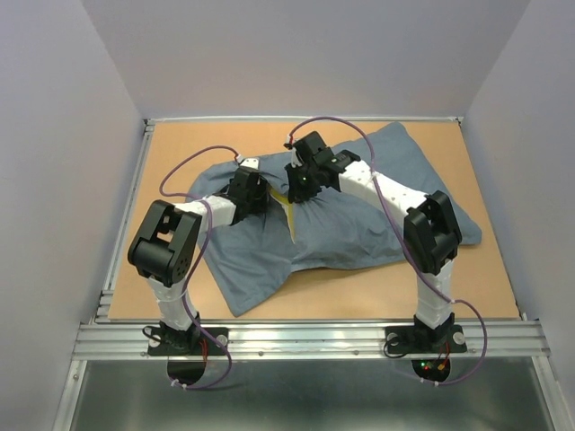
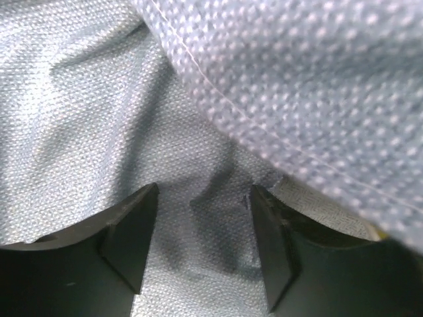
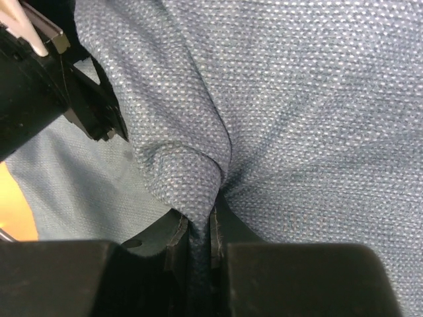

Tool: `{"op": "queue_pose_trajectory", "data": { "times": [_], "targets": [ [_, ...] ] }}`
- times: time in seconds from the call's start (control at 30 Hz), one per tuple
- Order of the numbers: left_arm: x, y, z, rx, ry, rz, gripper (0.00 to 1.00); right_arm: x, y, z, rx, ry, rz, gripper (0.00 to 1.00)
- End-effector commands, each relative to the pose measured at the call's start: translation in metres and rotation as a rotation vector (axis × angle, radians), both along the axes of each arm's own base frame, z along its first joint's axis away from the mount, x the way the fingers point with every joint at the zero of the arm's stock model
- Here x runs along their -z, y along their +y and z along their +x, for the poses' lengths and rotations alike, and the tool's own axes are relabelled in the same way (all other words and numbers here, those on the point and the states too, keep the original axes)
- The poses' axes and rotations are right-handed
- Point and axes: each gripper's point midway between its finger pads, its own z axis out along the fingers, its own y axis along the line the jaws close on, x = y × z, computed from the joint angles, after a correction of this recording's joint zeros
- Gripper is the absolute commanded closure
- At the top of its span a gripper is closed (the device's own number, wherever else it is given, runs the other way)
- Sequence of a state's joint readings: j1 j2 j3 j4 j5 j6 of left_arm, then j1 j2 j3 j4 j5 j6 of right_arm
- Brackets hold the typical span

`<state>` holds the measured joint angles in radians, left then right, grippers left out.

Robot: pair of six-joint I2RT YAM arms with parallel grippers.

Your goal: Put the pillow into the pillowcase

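Observation:
The blue-grey pillowcase (image 1: 359,211) lies across the table and bulges on its right side. The pillow is mostly hidden inside it; only a thin yellow edge (image 1: 289,214) shows at the opening in the middle. My right gripper (image 1: 301,186) is shut on a bunched fold of the pillowcase (image 3: 192,172), which rises between the pads (image 3: 177,232). My left gripper (image 1: 254,193) is open just left of the opening. Its fingers (image 2: 132,231) stand apart with flat pillowcase cloth (image 2: 79,119) between them. A hemmed pillowcase edge (image 2: 297,86) hangs close over the left wrist camera.
The limp empty part of the pillowcase (image 1: 243,269) spreads toward the front left. The orange table (image 1: 180,148) has raised metal rails at its left and near edges. The left arm's wrist (image 3: 46,86) shows close by in the right wrist view.

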<state>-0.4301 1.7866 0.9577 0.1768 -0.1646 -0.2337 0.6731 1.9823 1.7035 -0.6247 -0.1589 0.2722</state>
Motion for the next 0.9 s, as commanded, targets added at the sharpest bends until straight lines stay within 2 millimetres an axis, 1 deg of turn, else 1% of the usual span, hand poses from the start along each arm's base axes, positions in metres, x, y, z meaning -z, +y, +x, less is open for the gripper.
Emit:
{"op": "queue_pose_trajectory", "data": {
  "times": [0.0,0.03,0.1,0.2,0.23,0.27,0.3,0.33,0.37,0.4,0.43,0.47,0.5,0.53,0.57,0.63,0.7,0.73,0.87],
  "targets": [
    [-0.003,0.002,0.001,-0.044,0.007,-0.007,0.35,-0.038,0.01,0.0,0.017,-0.018,0.118,1.0],
    [-0.003,0.004,0.0,-0.047,0.009,0.001,0.45,-0.039,0.009,0.0,0.018,-0.018,0.117,0.99],
    [-0.002,0.007,-0.003,-0.046,0.016,0.015,0.54,-0.037,0.006,0.005,0.033,-0.033,0.099,1.0],
    [-0.004,0.005,-0.006,-0.024,0.022,0.008,0.58,-0.033,0.001,0.007,0.046,-0.024,0.095,0.99],
    [-0.008,-0.001,-0.008,-0.001,0.021,-0.019,0.57,-0.029,-0.001,0.006,0.047,-0.014,0.09,0.99],
    [-0.012,-0.007,-0.009,0.028,0.018,-0.055,0.51,-0.027,-0.001,0.006,0.048,-0.008,0.09,0.99],
    [-0.019,-0.012,-0.01,0.053,0.005,-0.087,0.51,-0.025,-0.002,0.006,0.05,-0.004,0.089,0.99],
    [-0.027,-0.013,-0.01,0.056,-0.026,-0.1,0.51,-0.024,-0.002,0.005,0.05,0.0,0.089,0.99],
    [-0.049,-0.027,-0.014,0.105,-0.085,-0.177,0.42,-0.024,-0.001,0.004,0.052,0.005,0.094,0.99],
    [-0.059,-0.036,-0.017,0.139,-0.112,-0.21,0.4,-0.023,-0.001,0.004,0.056,0.012,0.095,0.99],
    [-0.075,-0.041,-0.018,0.154,-0.16,-0.236,0.37,-0.022,0.001,0.004,0.053,0.017,0.101,1.0],
    [-0.08,-0.049,-0.02,0.171,-0.166,-0.246,0.36,-0.024,0.002,0.004,0.055,0.018,0.108,1.0],
    [-0.083,-0.052,-0.021,0.173,-0.174,-0.247,0.36,-0.024,0.002,0.005,0.058,0.022,0.112,1.0],
    [-0.081,-0.054,-0.022,0.167,-0.162,-0.239,0.35,-0.023,0.004,0.004,0.056,0.029,0.116,0.99],
    [-0.081,-0.056,-0.018,0.143,-0.166,-0.224,0.34,-0.025,0.005,0.005,0.06,0.03,0.122,1.0],
    [-0.075,-0.055,-0.015,0.109,-0.156,-0.204,0.34,-0.027,0.007,0.005,0.062,0.028,0.128,0.99],
    [-0.058,-0.053,-0.01,0.061,-0.121,-0.189,0.33,-0.031,0.008,0.005,0.064,0.029,0.139,0.99],
    [-0.046,-0.053,-0.007,0.046,-0.092,-0.177,0.33,-0.031,0.008,0.004,0.063,0.034,0.144,0.99],
    [-0.019,-0.045,-0.001,-0.018,-0.052,-0.122,0.34,-0.037,0.008,0.003,0.07,0.049,0.168,0.99]
  ]
}}
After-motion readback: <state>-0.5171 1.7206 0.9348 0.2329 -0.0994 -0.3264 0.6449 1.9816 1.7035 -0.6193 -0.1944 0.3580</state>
